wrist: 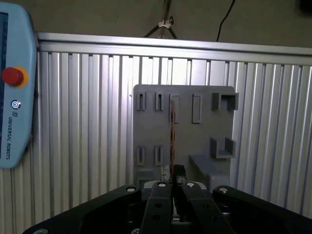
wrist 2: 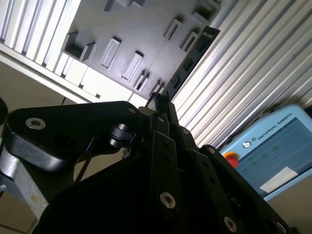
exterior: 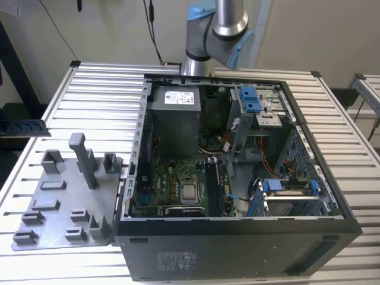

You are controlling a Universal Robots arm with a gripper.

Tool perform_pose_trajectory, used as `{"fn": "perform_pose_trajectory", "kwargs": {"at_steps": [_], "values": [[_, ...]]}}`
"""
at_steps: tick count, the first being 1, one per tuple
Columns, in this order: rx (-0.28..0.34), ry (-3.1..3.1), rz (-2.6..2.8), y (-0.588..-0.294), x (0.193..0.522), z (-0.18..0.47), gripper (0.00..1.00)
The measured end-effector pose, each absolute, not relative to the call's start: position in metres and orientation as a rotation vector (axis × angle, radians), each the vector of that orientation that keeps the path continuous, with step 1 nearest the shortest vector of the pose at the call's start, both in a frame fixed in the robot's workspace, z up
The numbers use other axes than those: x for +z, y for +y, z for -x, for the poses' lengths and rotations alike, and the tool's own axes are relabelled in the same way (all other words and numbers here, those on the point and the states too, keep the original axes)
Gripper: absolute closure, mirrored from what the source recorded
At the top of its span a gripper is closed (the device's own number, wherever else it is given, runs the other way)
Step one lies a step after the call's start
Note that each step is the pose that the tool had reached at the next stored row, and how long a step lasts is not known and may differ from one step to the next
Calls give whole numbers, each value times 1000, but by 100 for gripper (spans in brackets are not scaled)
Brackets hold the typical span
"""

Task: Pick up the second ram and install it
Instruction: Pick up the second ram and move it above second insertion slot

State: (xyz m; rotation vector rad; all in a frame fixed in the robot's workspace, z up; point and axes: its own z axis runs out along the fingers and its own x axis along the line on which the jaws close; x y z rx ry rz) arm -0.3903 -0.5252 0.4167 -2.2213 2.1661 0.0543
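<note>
Aluminium slat table (exterior: 89,101); open computer case (exterior: 237,237) on it, grey fixture plate (exterior: 59,217) alongside. Dark memory stick (wrist 2: 191,61) pinched near its middle by clenched gripper (wrist: 173,181), seen against plate; clear of it or not, cannot tell. Probably light, stiff, fragile: best gripped on flat faces, off the contacts.

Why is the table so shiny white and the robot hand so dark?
First wrist view: light glares off the table beyond the grey plate. Second wrist view: the gripper, holding the ram, looks nearly black against the bright table. Exterior view: the inside of the case lies in shadow.
</note>
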Motion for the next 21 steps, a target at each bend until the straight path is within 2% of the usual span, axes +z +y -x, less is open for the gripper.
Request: {"fn": "perform_pose_trajectory", "kwargs": {"at_steps": [21], "values": [[56, 2167, 2222, -525, 417, 340, 86]]}}
